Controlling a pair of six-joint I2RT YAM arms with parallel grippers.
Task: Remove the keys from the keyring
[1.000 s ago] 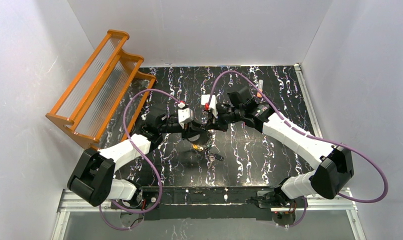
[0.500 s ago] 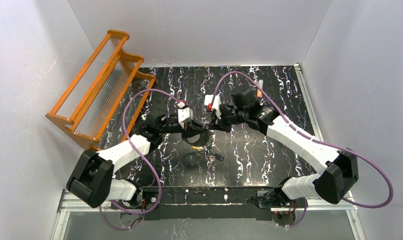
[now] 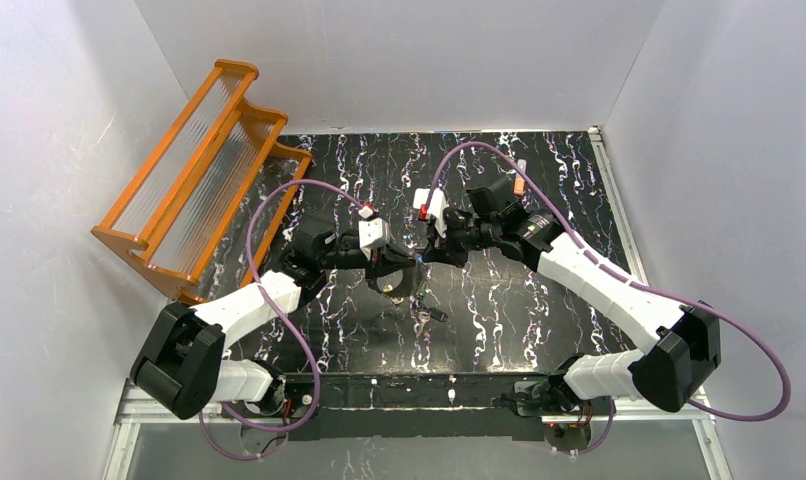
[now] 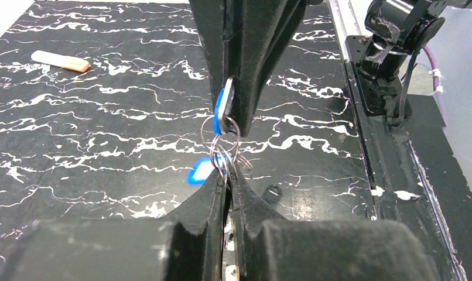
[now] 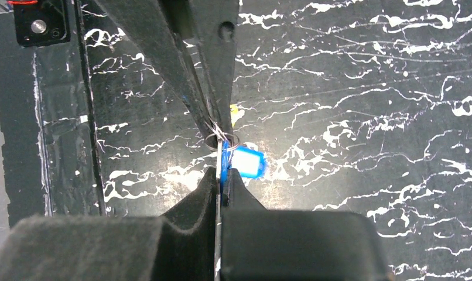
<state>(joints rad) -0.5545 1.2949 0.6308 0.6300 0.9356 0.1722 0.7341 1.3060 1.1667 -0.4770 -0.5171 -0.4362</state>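
Seen from above, the two arms meet over the middle of the table [image 3: 539, 330], and what hangs between them is only a dark tangle. The wrist views make it clearer.

In the left wrist view the left gripper [image 4: 228, 174] has its fingers drawn almost together, with the thin wire loops of the keyring [image 4: 224, 157] pinched between the tips. Just above them is a blue-and-white disc [image 4: 223, 108], hooked to the same loops.

The right wrist view shows the right gripper [image 5: 223, 174] clamped tight on the edge of that disc. A blue-headed key [image 5: 247, 163] dangles beside it, clear of the surface. A yellow fleck behind the loops is too small to identify.

Only the overhead view takes in the rest. A small metal piece [image 3: 426, 316] lies on the surface between the bunch and the near edge. An orange-and-white tube [image 3: 520, 178] rests near the far right corner. An orange rack [image 3: 199, 170] leans against the left wall at the far left corner. The surface is black with white veining, and pale grey walls [image 3: 399, 60] close it in on three sides.
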